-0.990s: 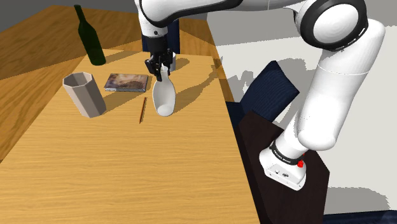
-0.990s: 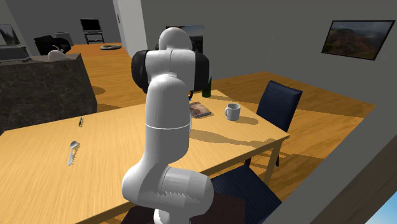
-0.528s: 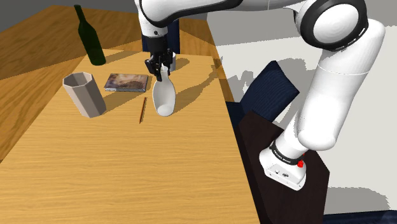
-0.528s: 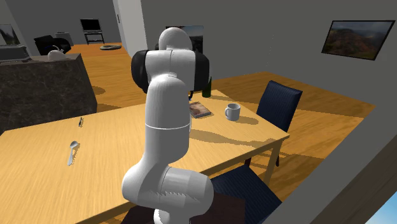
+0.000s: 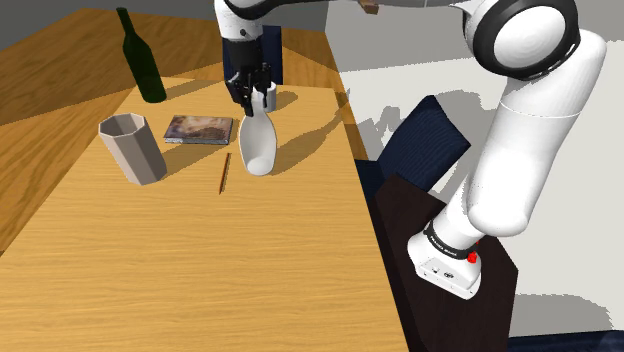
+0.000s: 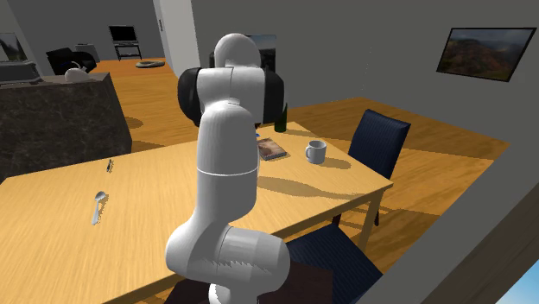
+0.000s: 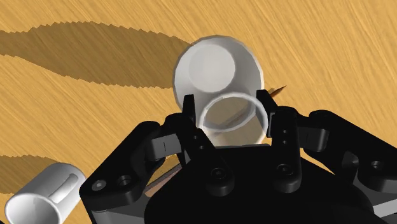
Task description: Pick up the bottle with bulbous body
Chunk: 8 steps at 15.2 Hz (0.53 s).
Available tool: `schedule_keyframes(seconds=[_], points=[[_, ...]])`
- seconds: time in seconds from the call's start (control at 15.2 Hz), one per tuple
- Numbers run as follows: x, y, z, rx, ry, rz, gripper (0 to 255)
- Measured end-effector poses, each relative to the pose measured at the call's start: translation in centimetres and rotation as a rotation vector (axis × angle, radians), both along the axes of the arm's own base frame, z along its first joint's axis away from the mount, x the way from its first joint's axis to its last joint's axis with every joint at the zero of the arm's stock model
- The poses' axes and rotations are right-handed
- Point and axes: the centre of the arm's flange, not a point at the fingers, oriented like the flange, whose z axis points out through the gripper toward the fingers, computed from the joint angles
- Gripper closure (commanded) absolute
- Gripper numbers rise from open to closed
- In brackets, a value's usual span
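bottle: white bulbous bottle (image 5: 256, 148) upright, long axis vertical, neck up | gripper (image 5: 253, 103): fingers (image 7: 189, 109) clasping its neck from above | beside: pencil (image 5: 225, 172) on wooden table (image 5: 200, 260)

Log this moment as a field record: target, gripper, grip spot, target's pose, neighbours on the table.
target: white bulbous bottle
gripper: black gripper, shut
grip spot: the bottle's neck, one finger on each side
pose: upright; cannot tell whether its base touches the table
neighbours: pencil, book, grey faceted cup, dark green bottle
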Motion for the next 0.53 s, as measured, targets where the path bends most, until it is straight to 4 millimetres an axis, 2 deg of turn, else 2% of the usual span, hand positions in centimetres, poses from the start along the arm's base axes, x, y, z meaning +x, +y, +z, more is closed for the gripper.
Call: schedule_keyframes(seconds=[0.53], points=[[0.0, 0.0, 3.9, 0.0, 0.0, 0.0, 255]])
